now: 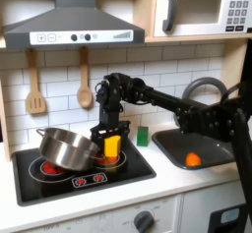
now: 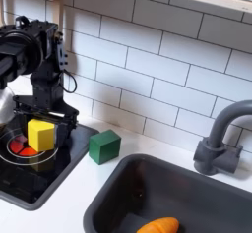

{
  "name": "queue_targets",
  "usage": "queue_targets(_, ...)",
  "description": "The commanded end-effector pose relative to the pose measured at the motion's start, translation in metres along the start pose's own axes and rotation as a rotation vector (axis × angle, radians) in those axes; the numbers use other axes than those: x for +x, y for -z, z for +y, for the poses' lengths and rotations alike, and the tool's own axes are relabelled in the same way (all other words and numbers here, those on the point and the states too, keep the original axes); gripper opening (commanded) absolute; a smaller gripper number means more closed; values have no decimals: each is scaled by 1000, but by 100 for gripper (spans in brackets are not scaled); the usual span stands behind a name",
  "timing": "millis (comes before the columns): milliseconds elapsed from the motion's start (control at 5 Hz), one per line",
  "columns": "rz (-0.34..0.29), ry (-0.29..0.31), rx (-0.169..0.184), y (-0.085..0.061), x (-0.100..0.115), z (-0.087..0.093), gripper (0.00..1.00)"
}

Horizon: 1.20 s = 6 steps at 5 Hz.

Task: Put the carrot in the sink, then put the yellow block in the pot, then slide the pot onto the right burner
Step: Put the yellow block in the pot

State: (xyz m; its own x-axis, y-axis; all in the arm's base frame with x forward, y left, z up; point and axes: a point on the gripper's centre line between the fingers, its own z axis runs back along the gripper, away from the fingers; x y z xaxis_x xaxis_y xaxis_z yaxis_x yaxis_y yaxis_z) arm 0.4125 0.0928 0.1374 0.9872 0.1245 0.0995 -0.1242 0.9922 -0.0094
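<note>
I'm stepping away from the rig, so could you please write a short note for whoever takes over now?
Tool: open around the yellow block, which sits on the right burner.
Carrot: lying in the sink, so that step is done.
Pot: tilted on the left burner, with no block in it.
Green block: on the counter between cooktop and sink, not part of the job.
Left: drop the yellow block in the pot, then slide the pot onto the right burner.

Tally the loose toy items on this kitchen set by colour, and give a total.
Orange: 1, the carrot in the sink
Yellow: 1, the yellow block at the gripper
Green: 1, the green block
Silver: 1, the pot
Total: 4
</note>
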Motion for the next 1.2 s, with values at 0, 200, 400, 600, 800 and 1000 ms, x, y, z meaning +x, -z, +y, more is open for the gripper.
queue_targets(0, -6, 2, -6, -2, 0, 1, 0)
queue_targets(200, -20, 5, -18, -10, 4, 1, 0)
queue_targets(400, -26, -11, -44, -18, 4, 5, 0)
queue_targets(600, -37, -23, -59, -24, 5, 12, 0)
queue_targets(800, -50, -25, -75, -32, 8, 8, 0)
queue_targets(1000, -63, -23, -92, -38, 10, 7, 0)
